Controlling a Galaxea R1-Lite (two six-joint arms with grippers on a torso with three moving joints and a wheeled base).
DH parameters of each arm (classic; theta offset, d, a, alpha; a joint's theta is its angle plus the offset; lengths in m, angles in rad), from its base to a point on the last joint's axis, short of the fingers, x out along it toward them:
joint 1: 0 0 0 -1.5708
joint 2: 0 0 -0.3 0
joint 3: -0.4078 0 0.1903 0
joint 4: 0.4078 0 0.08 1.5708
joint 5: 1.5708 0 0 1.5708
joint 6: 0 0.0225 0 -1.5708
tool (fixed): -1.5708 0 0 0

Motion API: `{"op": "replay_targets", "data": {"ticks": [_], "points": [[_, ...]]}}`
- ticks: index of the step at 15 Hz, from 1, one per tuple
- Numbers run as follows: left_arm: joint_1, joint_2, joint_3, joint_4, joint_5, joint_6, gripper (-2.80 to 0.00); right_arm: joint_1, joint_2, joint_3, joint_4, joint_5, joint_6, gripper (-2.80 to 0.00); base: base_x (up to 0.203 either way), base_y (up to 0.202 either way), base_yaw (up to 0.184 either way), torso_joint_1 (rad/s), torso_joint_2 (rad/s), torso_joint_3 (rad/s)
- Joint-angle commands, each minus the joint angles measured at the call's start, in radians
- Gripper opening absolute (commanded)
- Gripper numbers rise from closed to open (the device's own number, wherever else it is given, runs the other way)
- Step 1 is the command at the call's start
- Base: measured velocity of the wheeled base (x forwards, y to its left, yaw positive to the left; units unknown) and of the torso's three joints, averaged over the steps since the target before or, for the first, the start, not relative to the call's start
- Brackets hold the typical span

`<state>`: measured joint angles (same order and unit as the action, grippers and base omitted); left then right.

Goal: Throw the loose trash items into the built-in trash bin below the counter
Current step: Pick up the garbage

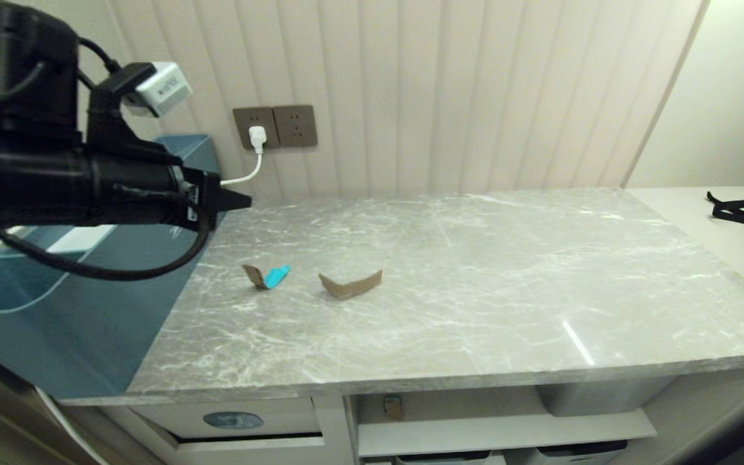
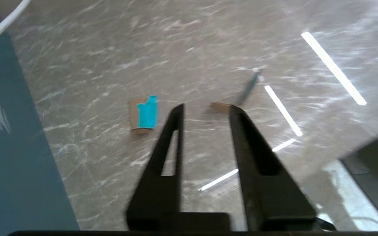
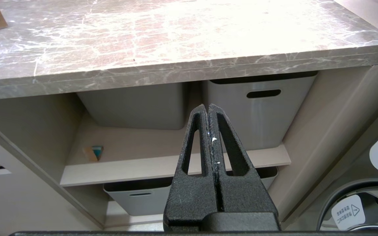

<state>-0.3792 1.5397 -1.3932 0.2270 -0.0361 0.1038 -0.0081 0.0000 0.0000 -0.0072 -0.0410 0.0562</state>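
Head view is showing the long grey marble-look bench (image 1: 475, 271) carrying a curved brown cardboard scrap (image 1: 350, 284) and a smaller teal-taped scrap (image 1: 267, 276). Left end effector (image 2: 205, 109) is hovering above them, part open, empty; right end effector (image 3: 207, 109) is sitting closed below.

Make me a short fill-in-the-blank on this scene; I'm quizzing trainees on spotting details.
1. The cardboard scrap with teal tape and the curved cardboard scrap lie on the ____.
2. The right gripper is ____.
3. A third scrap lies on the shelf beside a grey ____.

Missing words: counter; shut; tub
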Motion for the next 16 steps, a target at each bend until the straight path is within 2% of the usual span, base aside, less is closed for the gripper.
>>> {"op": "replay_targets", "data": {"ticks": [1, 3, 5, 7, 10, 12, 14, 16], "points": [[-0.014, 0.102, -0.032, 0.003, 0.071, 0.000, 0.00, 0.000, 0.002, 0.002, 0.000, 0.000, 0.001, -2.80, 0.000, 0.000, 0.000, 0.000, 0.00, 0.000], [-0.019, 0.174, -0.080, 0.028, 0.183, -0.014, 0.00, 0.000, 0.002, 0.002, 0.000, 0.000, 0.001, -2.80, 0.000, 0.000, 0.000, 0.000, 0.00, 0.000], [-0.021, 0.238, -0.182, 0.150, 0.272, -0.073, 0.00, -0.001, 0.002, 0.002, 0.000, 0.000, 0.001, -2.80, 0.000, 0.000, 0.000, 0.000, 0.00, 0.000], [-0.034, 0.297, -0.324, 0.333, 0.294, -0.135, 0.00, 0.000, 0.002, 0.002, 0.000, 0.000, 0.001, -2.80, 0.000, 0.000, 0.000, 0.000, 0.00, 0.000], [-0.045, 0.413, -0.530, 0.539, 0.304, -0.169, 0.00, 0.000, 0.002, 0.002, 0.000, 0.000, 0.001, -2.80, 0.000, 0.000, 0.000, 0.000, 0.00, 0.000], [-0.042, 0.447, -0.531, 0.572, 0.312, -0.195, 0.00, 0.000, 0.002, 0.002, 0.000, 0.000, 0.001, -2.80, 0.000, 0.000, 0.000, 0.000, 0.00, 0.000], [-0.043, 0.476, -0.529, 0.577, 0.364, -0.297, 0.00, -0.001, 0.002, 0.002, 0.000, 0.000, 0.001, -2.80, 0.000, 0.000, 0.000, 0.000, 0.00, 0.000], [-0.042, 0.494, -0.529, 0.580, 0.383, -0.373, 0.00, 0.000, 0.002, 0.002, 0.000, 0.000, 0.001, -2.80, 0.000, 0.000, 0.000, 0.000, 0.00, 0.000]]}}
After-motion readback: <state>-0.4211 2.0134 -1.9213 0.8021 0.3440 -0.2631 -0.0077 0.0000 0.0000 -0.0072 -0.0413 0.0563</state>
